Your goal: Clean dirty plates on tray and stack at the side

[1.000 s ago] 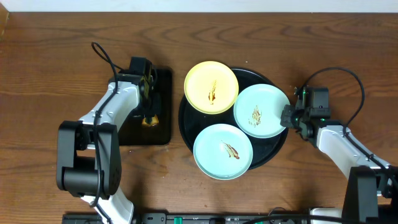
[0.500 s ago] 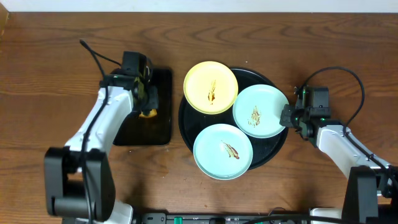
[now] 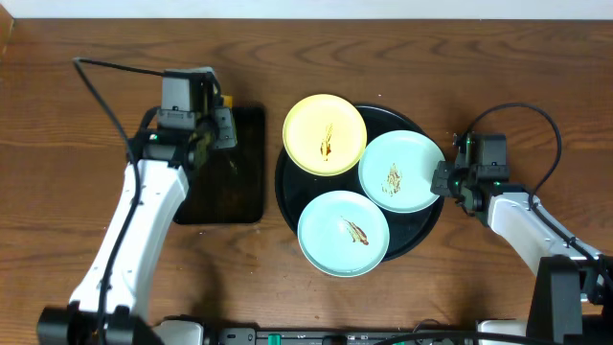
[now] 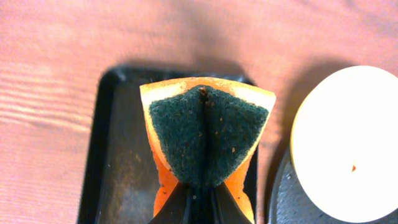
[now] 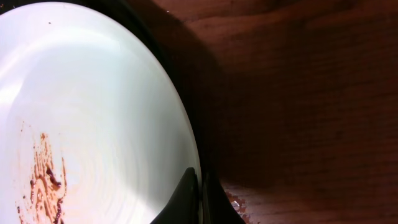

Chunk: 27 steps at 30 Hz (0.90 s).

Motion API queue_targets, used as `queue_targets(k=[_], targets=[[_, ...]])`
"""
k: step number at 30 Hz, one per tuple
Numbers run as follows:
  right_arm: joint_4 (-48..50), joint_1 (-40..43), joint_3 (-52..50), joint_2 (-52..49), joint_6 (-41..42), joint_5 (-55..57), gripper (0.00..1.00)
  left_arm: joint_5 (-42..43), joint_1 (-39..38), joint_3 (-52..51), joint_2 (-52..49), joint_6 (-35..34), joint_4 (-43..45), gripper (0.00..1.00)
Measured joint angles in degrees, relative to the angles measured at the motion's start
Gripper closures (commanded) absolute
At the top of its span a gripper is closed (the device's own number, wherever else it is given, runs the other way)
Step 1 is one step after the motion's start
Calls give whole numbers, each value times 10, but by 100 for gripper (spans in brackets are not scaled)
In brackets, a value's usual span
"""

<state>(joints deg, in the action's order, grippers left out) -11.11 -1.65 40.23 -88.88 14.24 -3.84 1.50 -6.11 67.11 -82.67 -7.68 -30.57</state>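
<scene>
Three plates lie on the round black tray [image 3: 428,226]: a pale yellow plate [image 3: 326,134] at the back left, a mint plate [image 3: 402,171] at the right and another mint plate [image 3: 343,233] in front. Each has a brown smear in its centre. My right gripper [image 3: 442,180] is shut on the right rim of the right mint plate [image 5: 93,112]; its fingertips [image 5: 188,193] pinch that rim. My left gripper [image 4: 200,208] is shut on a folded orange sponge [image 4: 205,137] with a dark green scrub face. It hangs above the small rectangular tray [image 4: 118,155], left of the yellow plate [image 4: 348,143].
The small rectangular black tray [image 3: 230,177] lies left of the round tray on the brown wooden table [image 3: 77,211]. The left gripper [image 3: 222,129] hovers over that tray's back edge. Cables loop behind both arms.
My left arm has lifted the sponge off the small rectangular tray and swung back and to the left. The right gripper and the three plates have not moved.
</scene>
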Motion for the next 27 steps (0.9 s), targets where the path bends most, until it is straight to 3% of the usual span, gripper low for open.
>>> queue_targets(k=[10, 27], targets=[[-1, 0, 0, 0, 0, 0, 99, -2, 0, 0, 53, 0, 34, 92], [-1, 0, 0, 0, 0, 0, 99, -2, 0, 0, 56, 0, 35, 92]])
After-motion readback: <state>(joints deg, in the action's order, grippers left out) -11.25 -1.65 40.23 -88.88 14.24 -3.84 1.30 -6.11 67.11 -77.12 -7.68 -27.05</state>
